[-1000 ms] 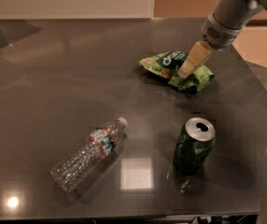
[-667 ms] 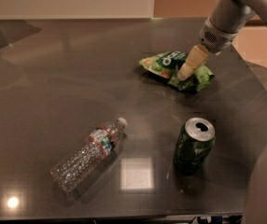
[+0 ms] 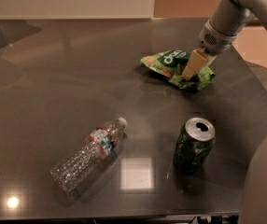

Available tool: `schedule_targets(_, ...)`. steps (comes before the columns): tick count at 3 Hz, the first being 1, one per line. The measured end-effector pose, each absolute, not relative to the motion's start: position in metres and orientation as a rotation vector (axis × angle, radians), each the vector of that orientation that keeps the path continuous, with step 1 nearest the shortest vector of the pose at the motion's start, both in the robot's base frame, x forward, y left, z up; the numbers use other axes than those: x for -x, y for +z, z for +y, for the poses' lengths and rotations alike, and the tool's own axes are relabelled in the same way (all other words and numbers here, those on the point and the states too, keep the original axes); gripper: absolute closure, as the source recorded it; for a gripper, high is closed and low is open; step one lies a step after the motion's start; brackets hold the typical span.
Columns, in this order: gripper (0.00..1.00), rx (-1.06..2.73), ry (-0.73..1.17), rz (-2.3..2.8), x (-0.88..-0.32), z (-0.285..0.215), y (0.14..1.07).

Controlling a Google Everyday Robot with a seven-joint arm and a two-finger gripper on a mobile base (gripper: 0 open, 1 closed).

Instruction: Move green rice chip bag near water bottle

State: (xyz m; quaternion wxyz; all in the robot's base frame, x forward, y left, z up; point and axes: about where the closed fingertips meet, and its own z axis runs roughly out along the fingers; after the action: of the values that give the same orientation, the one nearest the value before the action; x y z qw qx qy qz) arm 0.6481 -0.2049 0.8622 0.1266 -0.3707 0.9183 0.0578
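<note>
Step in hand: taking hold of the chip bag [image 3: 164,62]. The bag lies crumpled at the far right of the table [image 3: 54,78], well apart from the water bottle [image 3: 89,153], which lies on its side at the near left. A green soda can [image 3: 194,146] stands upright at the near right.

The gripper [image 3: 186,77] slants down from the right with its tip on the bag's right half. It is about half open and closing; I cannot tell whether it has the bag.

Next move, in my judgement: secure a firm hold, then carry the bag towards the near left, passing clear of the can.

Against the earlier frame: bag, bottle and can lie unmoved and the gripper tip has barely shifted. A grey part of the robot [image 3: 264,181] now fills the lower right corner.
</note>
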Motion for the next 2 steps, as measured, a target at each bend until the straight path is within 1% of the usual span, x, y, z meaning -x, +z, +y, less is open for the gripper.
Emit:
schedule_targets(1,0.64,1.134,0.216,2.646,-0.637,-0.194,0.869)
schedule_targets(2,0.87,1.228,0.263,2.590,-0.615,-0.171,0.880)
